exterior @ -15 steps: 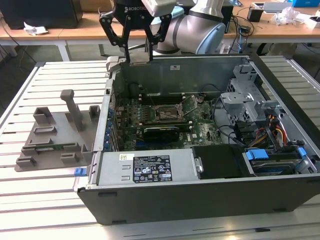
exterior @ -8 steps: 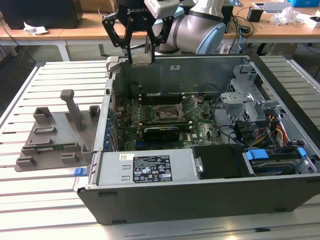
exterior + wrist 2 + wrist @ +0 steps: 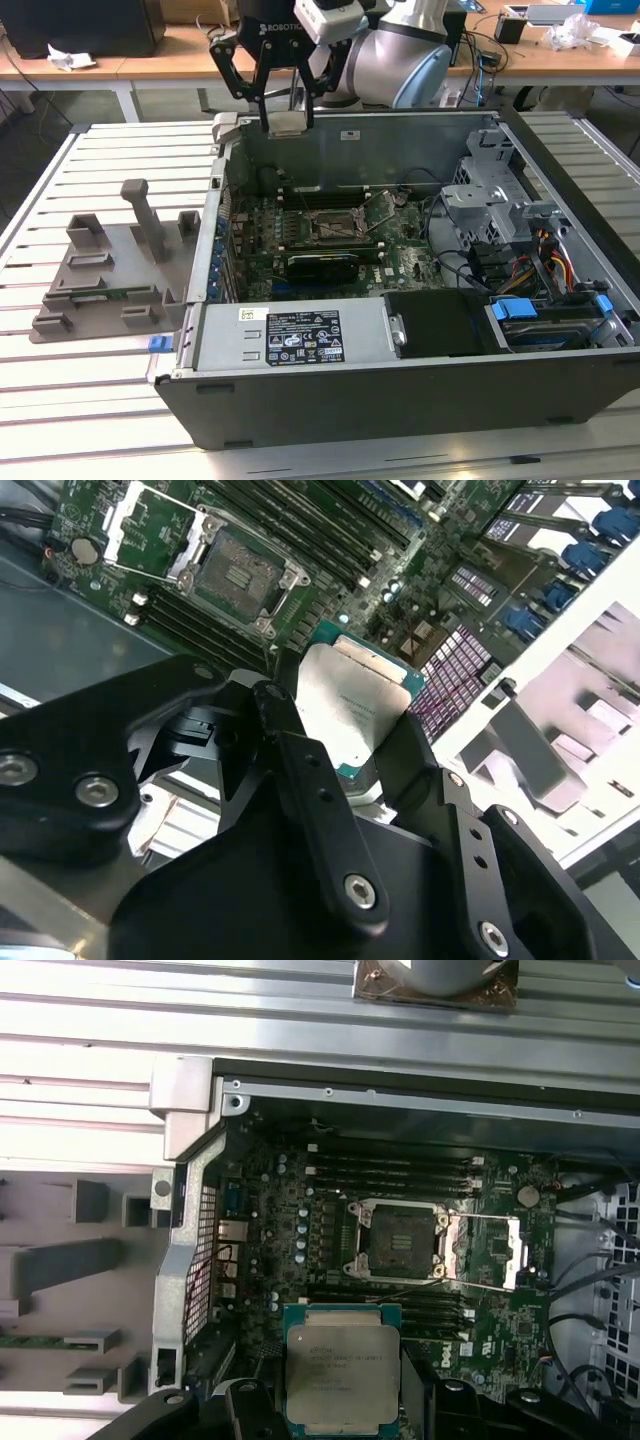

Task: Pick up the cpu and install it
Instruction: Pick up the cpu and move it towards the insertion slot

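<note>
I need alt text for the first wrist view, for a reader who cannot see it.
The gripper holds the cpu, silver top toward the camera, over an open computer case. Beyond it, the socket frame on the motherboard lies open.

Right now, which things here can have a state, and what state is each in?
gripper: shut on the cpu.
cpu: held up in the air, not yet installed.
socket: empty, its cover plate swung open.
computer case: lying flat, side panel off, inside exposed.
</note>
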